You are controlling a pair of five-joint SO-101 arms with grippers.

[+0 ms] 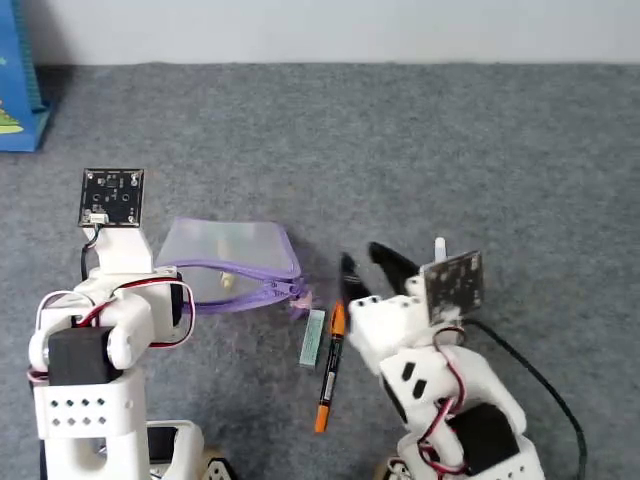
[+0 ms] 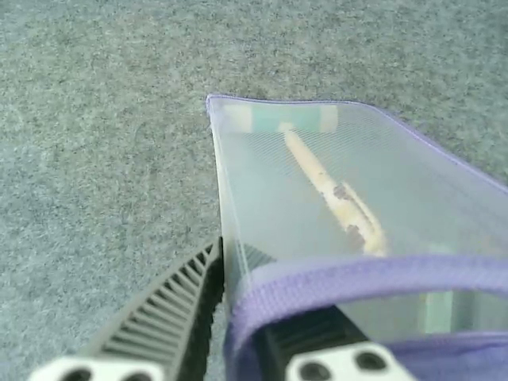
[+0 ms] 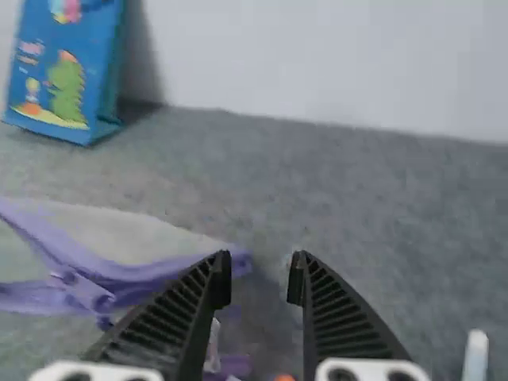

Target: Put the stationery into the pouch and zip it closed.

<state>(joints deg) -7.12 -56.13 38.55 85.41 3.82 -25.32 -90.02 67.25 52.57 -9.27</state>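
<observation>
The pouch [image 1: 225, 250] is frosted clear plastic edged in lilac, with a lilac zip band. Through it show a cream pen [image 2: 333, 190] with dark flecks and a white-and-mint block [image 2: 279, 119]. The carpet [image 1: 450, 140] is speckled grey. The orange pen [image 1: 329, 365] has a black middle section, and the eraser [image 1: 313, 338] is pale green. The right gripper [image 3: 259, 270] has black ribbed fingers [image 3: 171, 321]. A blue box [image 3: 67, 67] bears a green dinosaur.

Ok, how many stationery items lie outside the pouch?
2: an orange pen and a pale green eraser, side by side between the pouch and the right arm. A white tip behind that arm may be a third.
</observation>
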